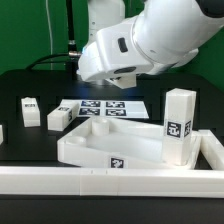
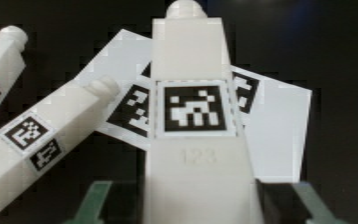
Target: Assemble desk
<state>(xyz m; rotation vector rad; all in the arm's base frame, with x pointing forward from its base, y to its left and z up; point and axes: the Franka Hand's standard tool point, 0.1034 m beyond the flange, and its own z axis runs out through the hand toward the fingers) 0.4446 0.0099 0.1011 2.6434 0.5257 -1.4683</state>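
Note:
The desk slab (image 1: 100, 140) lies flat on the black table, rim and corner sockets up. One white leg (image 1: 180, 125) stands upright at its corner toward the exterior view's right. In the wrist view another tagged leg (image 2: 194, 110) runs lengthwise between my green fingers (image 2: 105, 200), pegged tip pointing away. My gripper (image 2: 202, 205) is shut on it, held over the marker board (image 2: 274, 110). Two more legs (image 2: 25, 130) lie beside it. In the exterior view the arm hides the gripper.
Two loose legs (image 1: 30, 110) (image 1: 58, 118) rest on the table at the exterior view's left. The marker board (image 1: 100, 107) lies behind the slab. A long white rail (image 1: 110, 182) runs along the front. A white piece (image 1: 2, 132) is cut off by the left edge.

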